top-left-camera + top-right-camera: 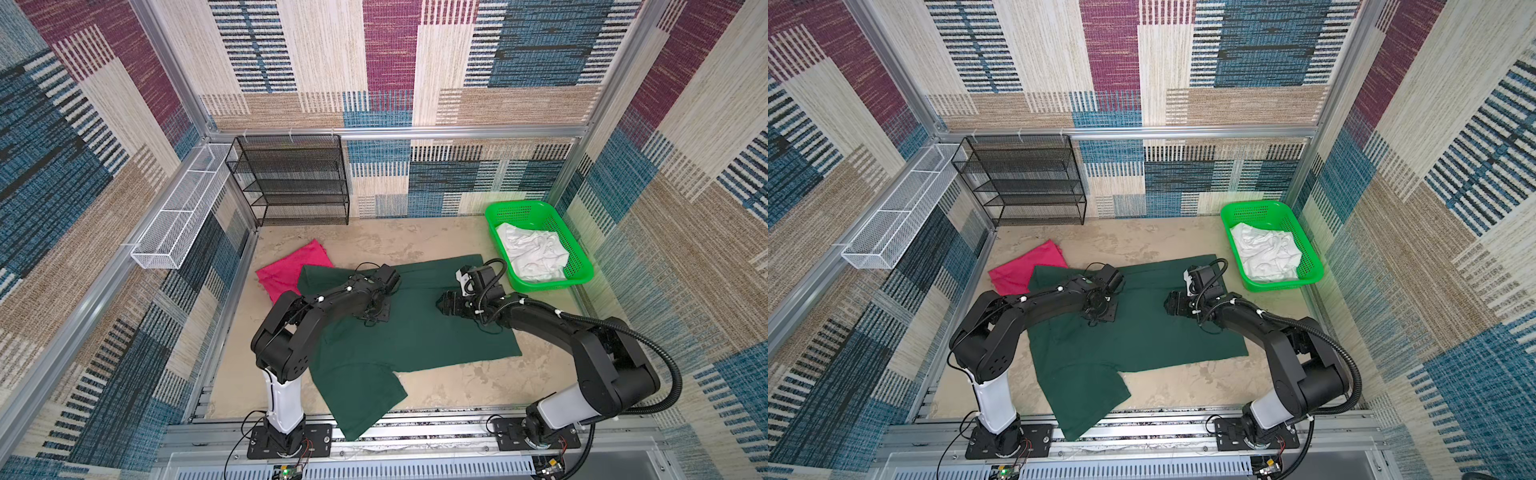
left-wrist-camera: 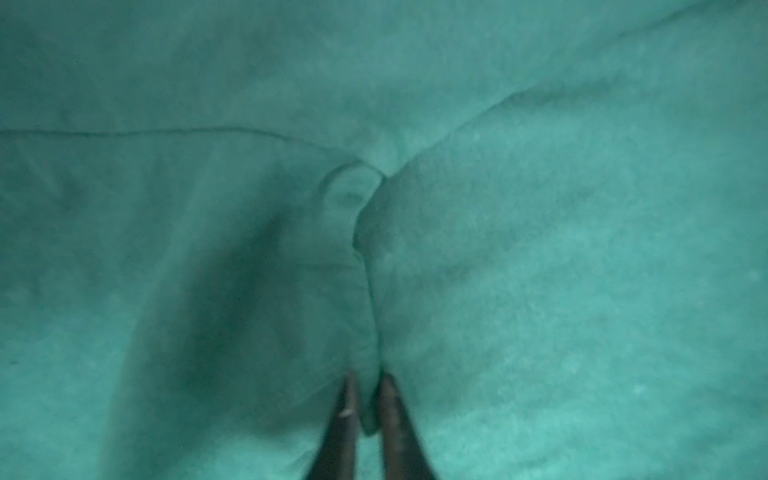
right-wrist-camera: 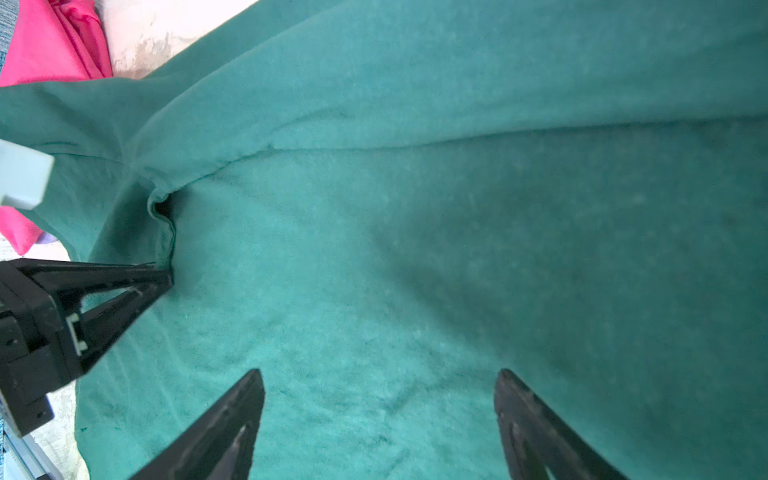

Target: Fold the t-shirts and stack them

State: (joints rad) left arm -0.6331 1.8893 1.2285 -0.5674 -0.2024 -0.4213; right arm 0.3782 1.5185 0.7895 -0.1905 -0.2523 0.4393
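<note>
Tabletop [image 1: 457,386] under green t-shirt [image 1: 415,332]

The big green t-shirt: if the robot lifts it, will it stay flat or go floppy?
Probably floppy: the dark green t-shirt bunches into a soft ridge where the left gripper pinches it. It would likely sag and trail, since it spreads wide and one end already lies over the front rail. Pushing would probably wrinkle it, not slide it.
</note>
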